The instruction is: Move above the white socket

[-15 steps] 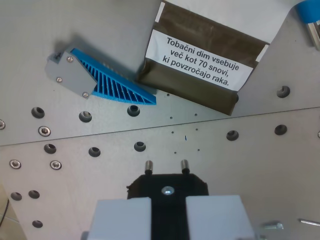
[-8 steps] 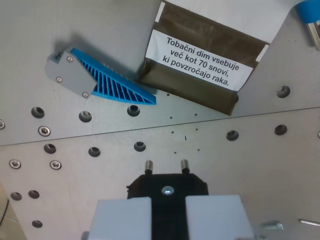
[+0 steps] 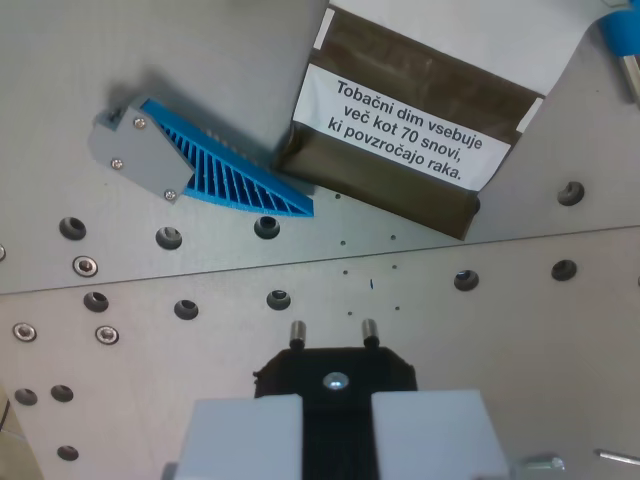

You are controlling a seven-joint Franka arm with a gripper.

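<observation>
wrist view, looking down on a grey metal plate (image 3: 520, 340) drilled with rows of holes and fitted with a few screws. the gripper (image 3: 336, 425) enters from the plate's near edge; its two pale grey fingers (image 3: 245, 435) are clenched on a black plug (image 3: 335, 372), which sits between them with a central screw and two metal pins (image 3: 333, 331) pointing away from the camera's near edge. a seam line crosses the plate from the wrist view's left to its right, rising slightly toward the right. beyond the seam, toward the far left of the plate, lies a blue ribbed wedge-shaped part (image 3: 232, 172) joined to a grey block (image 3: 135, 152) with small screws. just beside its thin end, and touching or nearly touching it, lies a brown packet (image 3: 400, 130) with a white label printed in black slovenian text; it reaches the far edge of the picture. at the far right corner a blue-handled tool (image 3: 622, 35) is partly in view. a small metal item (image 3: 620, 457) lies at the near right edge. the white socket cannot be seen in this view, so its place cannot be told.
</observation>
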